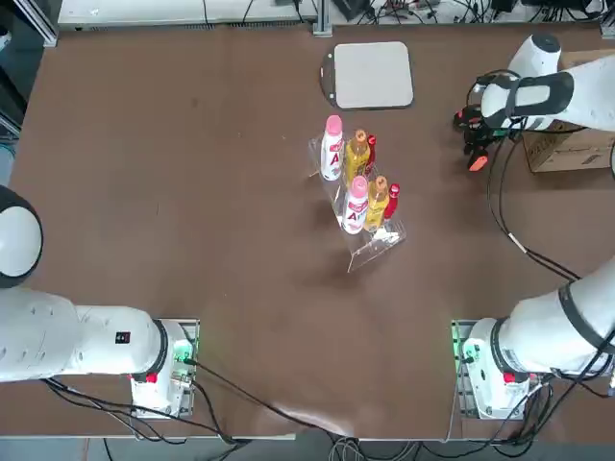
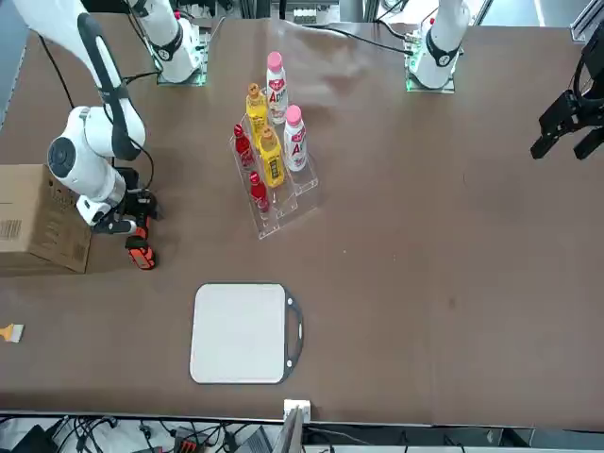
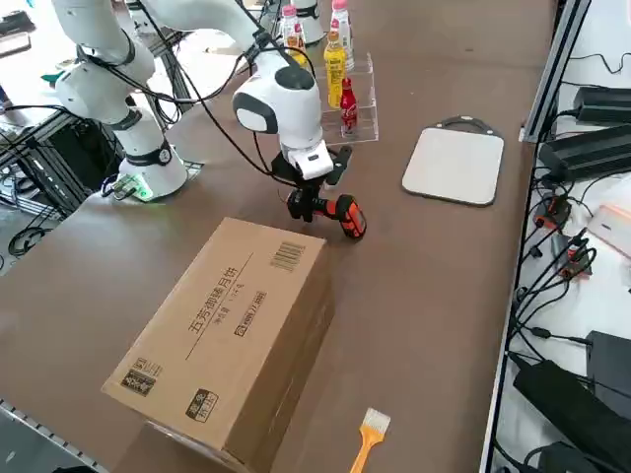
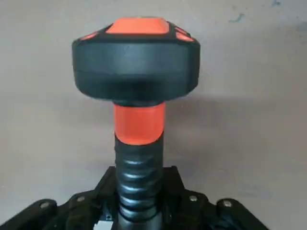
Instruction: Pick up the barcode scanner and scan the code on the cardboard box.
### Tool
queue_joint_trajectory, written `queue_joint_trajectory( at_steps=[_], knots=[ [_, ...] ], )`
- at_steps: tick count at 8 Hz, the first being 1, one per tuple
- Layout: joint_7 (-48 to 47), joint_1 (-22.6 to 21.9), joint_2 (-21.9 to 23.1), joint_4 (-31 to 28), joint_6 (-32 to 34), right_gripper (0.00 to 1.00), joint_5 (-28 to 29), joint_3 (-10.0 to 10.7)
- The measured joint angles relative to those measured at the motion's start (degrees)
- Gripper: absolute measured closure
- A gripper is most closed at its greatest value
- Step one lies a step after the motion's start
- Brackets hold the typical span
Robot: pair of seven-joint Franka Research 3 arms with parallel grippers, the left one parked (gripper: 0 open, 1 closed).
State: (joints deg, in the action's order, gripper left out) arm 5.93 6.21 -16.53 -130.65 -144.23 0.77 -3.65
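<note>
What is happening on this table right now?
The robot's right tool is shut on the handle of a small black barcode scanner with an orange tip, low over the brown table. The plain brown cardboard box lies close beside it, a printed barcode on its top. The scanner's head points away from the box.

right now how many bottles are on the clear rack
6, in two rows of three: pink-capped white bottles, yellow bottles, small red bottles. None look hidden.

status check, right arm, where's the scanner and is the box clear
Right gripper shut on barcode scanner, low over the table beside the cardboard box. Scanner head points away from the box. Nothing between them; bottle rack stands apart.
</note>
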Motion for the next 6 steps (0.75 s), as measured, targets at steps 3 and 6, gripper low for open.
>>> queue_joint_trajectory(
  at_steps=[3, 6],
  knots=[
    [0.00, -0.09, 0.20, 0.27, -0.63, 0.23, 0.00, 0.00],
    [0.00, -0.03, 4.65, 2.24, 0.84, 0.00, 0.00, 0.18]
  ],
)
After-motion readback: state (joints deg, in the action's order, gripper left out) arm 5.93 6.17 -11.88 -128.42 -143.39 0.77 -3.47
